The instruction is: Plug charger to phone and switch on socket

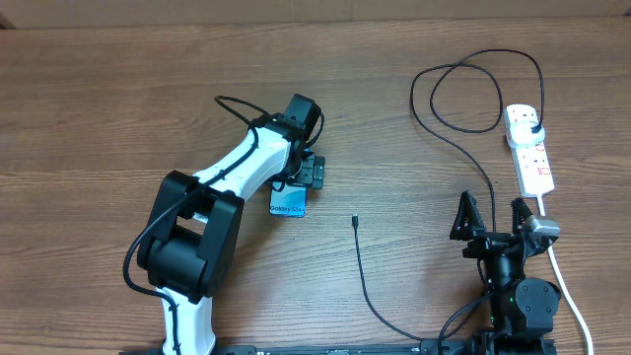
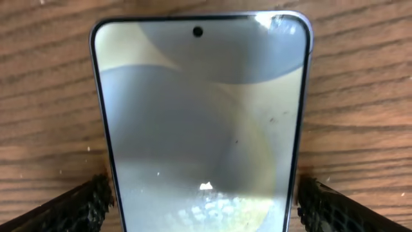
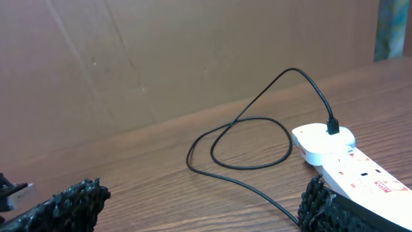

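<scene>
1. One wooden table [image 1: 99, 99]; no containers.
2. The socket [image 1: 530, 153], by the right edge, holds the plug [image 1: 533, 126] of the charger [image 1: 362, 266].
3. The phone [image 1: 288, 203], mid-table, slick and fragile, lies between the open fingers of the left gripper [image 2: 201, 196].
4. The right gripper [image 1: 490, 205], at the near edge, gapes empty.
5. The charger is limp; its tip [image 1: 353, 221] lies mid-table, probably best pinched just behind.

phone [image 2: 199, 129] bottom cut off, socket [image 3: 367, 174] cropped at edge

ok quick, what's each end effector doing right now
left end effector: open around the phone, not gripping it
right end effector: open, holding nothing
</scene>
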